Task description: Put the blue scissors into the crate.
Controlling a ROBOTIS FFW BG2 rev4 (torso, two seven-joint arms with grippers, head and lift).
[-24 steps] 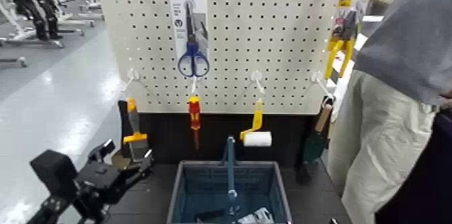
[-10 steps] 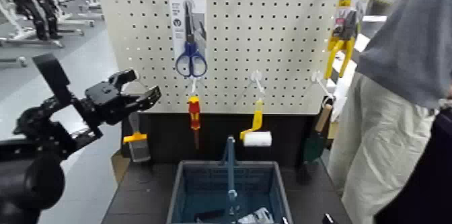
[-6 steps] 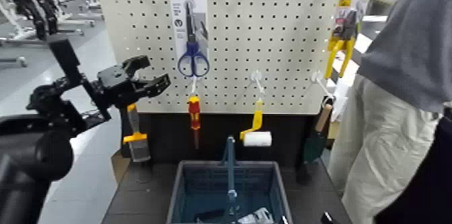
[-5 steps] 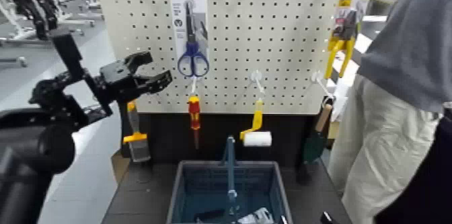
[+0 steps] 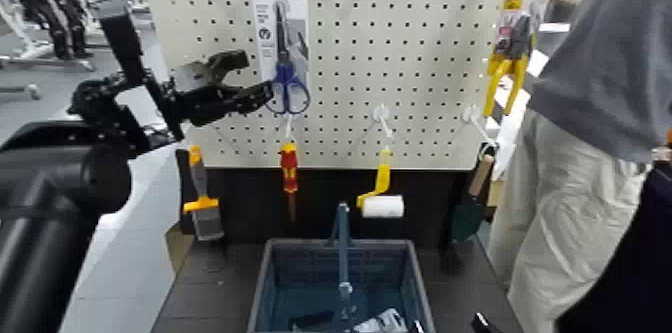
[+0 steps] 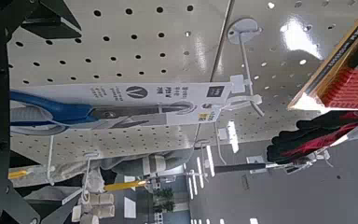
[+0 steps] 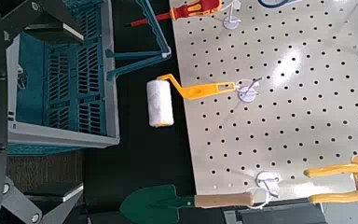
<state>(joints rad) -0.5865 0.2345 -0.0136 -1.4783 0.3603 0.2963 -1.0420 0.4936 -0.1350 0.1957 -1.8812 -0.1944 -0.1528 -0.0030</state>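
L gripper (image 5: 258, 77) open by blue scissors (image 5: 286, 77) on white retail card (image 6: 177, 96); card's print too small to read. R gripper (image 7: 51, 112): open.

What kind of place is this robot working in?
Possibly a shop display or a mock-up of one: blue scissors on a retail card, yellow-handled pliers and a screwdriver hang on a pegboard, above a shopping-style basket.
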